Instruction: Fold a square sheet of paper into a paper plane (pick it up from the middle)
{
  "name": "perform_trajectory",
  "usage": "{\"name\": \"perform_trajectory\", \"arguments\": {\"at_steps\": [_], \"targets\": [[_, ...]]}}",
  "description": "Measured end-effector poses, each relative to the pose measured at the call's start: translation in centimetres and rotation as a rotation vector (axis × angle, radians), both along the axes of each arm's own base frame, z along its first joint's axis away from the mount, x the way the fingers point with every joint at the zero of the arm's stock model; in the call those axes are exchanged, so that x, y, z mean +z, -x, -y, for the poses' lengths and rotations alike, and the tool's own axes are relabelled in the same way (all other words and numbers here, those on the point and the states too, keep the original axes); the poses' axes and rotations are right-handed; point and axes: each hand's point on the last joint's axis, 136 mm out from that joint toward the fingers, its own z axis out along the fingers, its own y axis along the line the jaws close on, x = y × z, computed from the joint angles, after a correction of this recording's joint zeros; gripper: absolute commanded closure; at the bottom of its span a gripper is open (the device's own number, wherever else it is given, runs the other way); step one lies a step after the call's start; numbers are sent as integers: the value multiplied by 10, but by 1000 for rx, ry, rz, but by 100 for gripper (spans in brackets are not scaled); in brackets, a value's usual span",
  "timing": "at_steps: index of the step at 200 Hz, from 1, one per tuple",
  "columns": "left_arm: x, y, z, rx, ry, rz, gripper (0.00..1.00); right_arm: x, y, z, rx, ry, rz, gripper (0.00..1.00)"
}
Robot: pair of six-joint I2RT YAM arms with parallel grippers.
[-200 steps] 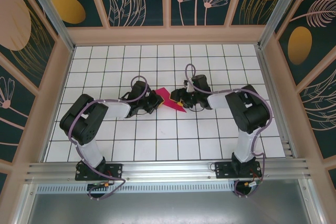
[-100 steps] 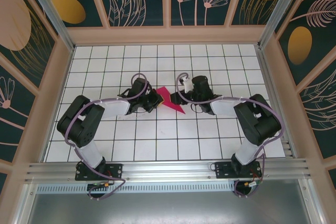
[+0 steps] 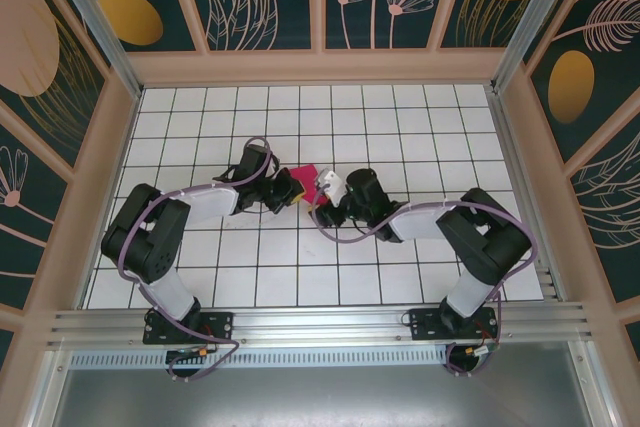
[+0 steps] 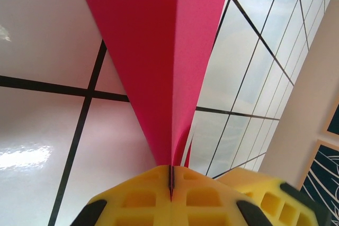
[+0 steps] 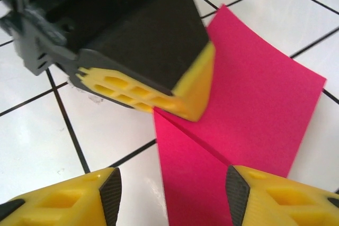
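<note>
The magenta-pink sheet of paper (image 3: pixel 303 175) is only partly folded, still broad, with a centre crease, at the table's middle. In the left wrist view the paper (image 4: pixel 159 51) fans out from its narrow end, which is pinched between my left gripper's (image 4: pixel 170 177) shut yellow fingers. My left gripper (image 3: pixel 290 190) holds it from the left. My right gripper (image 3: pixel 318 190) reaches in from the right. In the right wrist view my right gripper (image 5: pixel 172 194) is open, its fingertips (image 5: pixel 110 194) astride the paper's crease (image 5: pixel 254 104), near the left gripper's fingers (image 5: pixel 159 91).
White gridded table (image 3: pixel 320 267) with wooden walls on the left (image 3: pixel 95 187), right (image 3: pixel 545 187) and back. Both arms bend inward, their wrists almost touching at the middle. Open tiles lie in front of and behind the grippers.
My right gripper has swung left and now covers most of the paper from above. The left gripper has shifted slightly back with the paper, which has turned.
</note>
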Motion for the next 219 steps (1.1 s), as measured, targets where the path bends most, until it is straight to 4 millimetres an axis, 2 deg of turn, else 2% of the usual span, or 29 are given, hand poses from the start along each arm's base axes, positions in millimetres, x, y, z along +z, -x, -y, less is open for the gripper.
{"name": "perform_trajectory", "arguments": {"at_steps": [27,75,114,145,176,219], "targets": [[-2,3,0,-6,-2,-18,98,0,2,-8,12,27,68,51],[0,4,0,-9,-2,-28,98,-24,0,-9,-8,114,125,59],[2,2,1,-9,0,-24,98,-26,-7,-10,-40,135,180,65],[2,1,1,-8,-1,-23,98,-27,-12,-8,-61,144,201,74],[5,-1,2,-6,0,-16,89,-25,-15,-8,-69,144,217,86],[5,-7,-7,10,-22,-18,76,-24,-15,-8,-70,141,215,91]]}}
